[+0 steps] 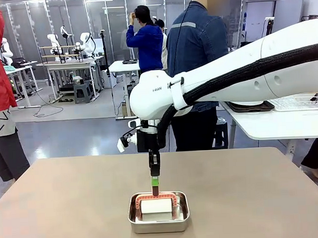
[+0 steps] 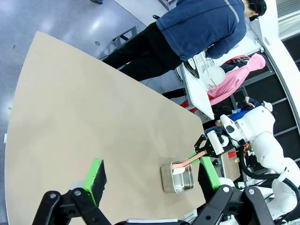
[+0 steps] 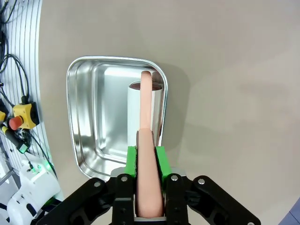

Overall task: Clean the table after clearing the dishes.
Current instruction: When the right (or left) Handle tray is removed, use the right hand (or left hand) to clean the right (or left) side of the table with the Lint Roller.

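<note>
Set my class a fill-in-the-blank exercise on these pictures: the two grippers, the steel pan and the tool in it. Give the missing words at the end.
1. The right gripper is ____ on the pink handle.
2. The handle's white pad lies ____ the steel pan.
3. Above the table, the left gripper has its jaws ____.
Missing words: shut; inside; open.

The right arm (image 1: pixel 287 39) is glossy white, fat and rounded at its joints, with small grey lettering (image 1: pixel 156 89) and a black braided cable sleeve (image 1: pixel 252 70) along it. The right gripper (image 3: pixel 145 157) and left gripper (image 2: pixel 150 176) are black linkages with silver screws (image 3: pixel 174 178). Their fingers (image 2: pixel 95 176) wear bright green pads (image 3: pixel 161 161).
</note>
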Controlling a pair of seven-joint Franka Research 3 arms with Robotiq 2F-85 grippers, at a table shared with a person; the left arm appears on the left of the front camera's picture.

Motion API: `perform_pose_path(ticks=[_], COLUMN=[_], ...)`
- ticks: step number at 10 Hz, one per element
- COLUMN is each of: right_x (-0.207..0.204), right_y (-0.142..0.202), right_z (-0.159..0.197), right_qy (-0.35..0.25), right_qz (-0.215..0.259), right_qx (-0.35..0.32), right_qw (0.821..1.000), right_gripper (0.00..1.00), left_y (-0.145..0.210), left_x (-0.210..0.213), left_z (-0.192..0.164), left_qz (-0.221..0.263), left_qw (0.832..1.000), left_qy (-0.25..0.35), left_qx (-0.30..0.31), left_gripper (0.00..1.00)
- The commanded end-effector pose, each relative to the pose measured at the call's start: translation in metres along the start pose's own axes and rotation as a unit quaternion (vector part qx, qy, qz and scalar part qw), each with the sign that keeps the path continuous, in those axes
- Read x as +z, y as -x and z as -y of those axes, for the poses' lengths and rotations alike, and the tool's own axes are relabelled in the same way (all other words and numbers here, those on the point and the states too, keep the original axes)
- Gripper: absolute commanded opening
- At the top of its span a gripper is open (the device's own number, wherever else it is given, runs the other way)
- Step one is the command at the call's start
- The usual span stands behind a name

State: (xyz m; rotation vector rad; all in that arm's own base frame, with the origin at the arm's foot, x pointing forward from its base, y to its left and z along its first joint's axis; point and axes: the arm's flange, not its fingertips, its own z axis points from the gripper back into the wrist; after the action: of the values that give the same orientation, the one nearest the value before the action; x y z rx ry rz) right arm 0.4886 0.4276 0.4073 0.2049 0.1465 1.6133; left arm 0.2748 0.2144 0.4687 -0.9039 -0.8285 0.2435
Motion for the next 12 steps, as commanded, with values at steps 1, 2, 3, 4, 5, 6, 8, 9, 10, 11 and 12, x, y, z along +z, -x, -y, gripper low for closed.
perform_pose_path(ticks=[1, 2, 3, 4, 5, 6, 8, 9, 10, 11, 12], right_x=[0.033, 0.066, 0.099, 0.125, 0.146, 0.16, 0.163, 0.157, 0.152, 0.146, 0.135], right_y=[-0.004, 0.001, 0.008, 0.016, 0.028, 0.046, 0.097, 0.129, 0.161, 0.187, 0.213], right_z=[-0.025, -0.038, -0.052, -0.063, -0.069, -0.068, -0.06, -0.06, -0.063, -0.07, -0.074], right_qy=[0.012, 0.023, 0.04, 0.053, 0.053, 0.037, 0.067, 0.088, 0.096, 0.095, 0.085], right_qz=[0.0, 0.005, 0.014, 0.029, 0.029, 0.069, 0.157, 0.202, 0.241, 0.268, 0.299], right_qx=[-0.023, -0.041, -0.055, -0.064, -0.104, -0.166, -0.337, -0.417, -0.485, -0.511, -0.535], right_qw=[1.0, 0.999, 0.998, 0.996, 0.993, 0.983, 0.926, 0.882, 0.835, 0.811, 0.786], right_gripper=[0.0, 0.0, 0.05, 0.05, 0.05, 0.05, 0.05, 0.05, 0.05, 0.05, 0.05], left_y=[0.001, 0.001, 0.001, 0.001, 0.001, 0.001, 0.001, 0.001, 0.001, 0.001, 0.001], left_x=[0.002, 0.002, 0.002, 0.002, 0.002, 0.002, 0.002, 0.002, 0.002, 0.002, 0.002], left_z=[0.001, 0.001, 0.001, 0.001, 0.001, 0.001, 0.001, 0.001, 0.001, 0.001, 0.001], left_qz=[-0.003, -0.003, -0.003, -0.003, -0.003, -0.003, -0.003, -0.003, -0.003, -0.003, -0.003], left_qw=[1.0, 1.0, 1.0, 1.0, 1.0, 1.0, 1.0, 1.0, 1.0, 1.0, 1.0], left_qy=[0.004, 0.004, 0.004, 0.004, 0.004, 0.004, 0.004, 0.004, 0.004, 0.004, 0.004], left_qx=[-0.002, -0.002, -0.002, -0.002, -0.002, -0.002, -0.002, -0.002, -0.002, -0.002, -0.002], left_gripper=[1.0, 1.0, 1.0, 1.0, 1.0, 1.0, 1.0, 1.0, 1.0, 1.0, 1.0])
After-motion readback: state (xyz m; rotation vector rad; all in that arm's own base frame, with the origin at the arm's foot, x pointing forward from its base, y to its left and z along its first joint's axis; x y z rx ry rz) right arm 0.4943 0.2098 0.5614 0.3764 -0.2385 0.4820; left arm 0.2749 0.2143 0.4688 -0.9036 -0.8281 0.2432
